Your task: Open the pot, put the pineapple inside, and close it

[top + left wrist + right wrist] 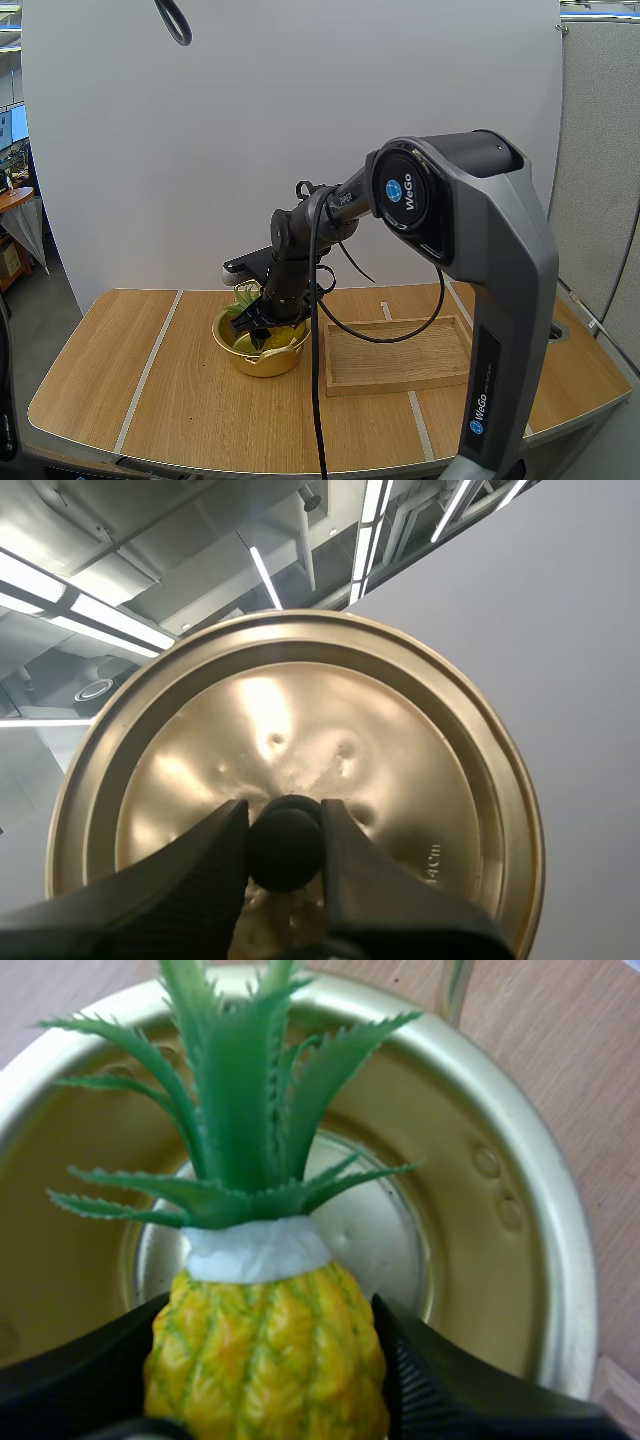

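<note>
High view: my right claw [258, 326] is down in the open pot [262, 352]. The pineapple [246, 297] is with it, leaves poking past the far-left rim. The tray [398, 352] sits just beside the pot.

Left wrist view: my left claw [285, 820] pinches the knob [285, 845] of the lid [420, 750], held aloft.

Right wrist view: the right claw [270, 1310] grips the pineapple [265, 1360] by its body. Its crown points up and out over the pot's rim. The fruit is inside the rim; whether it touches bottom I can't tell. I judge release comes next.
</note>
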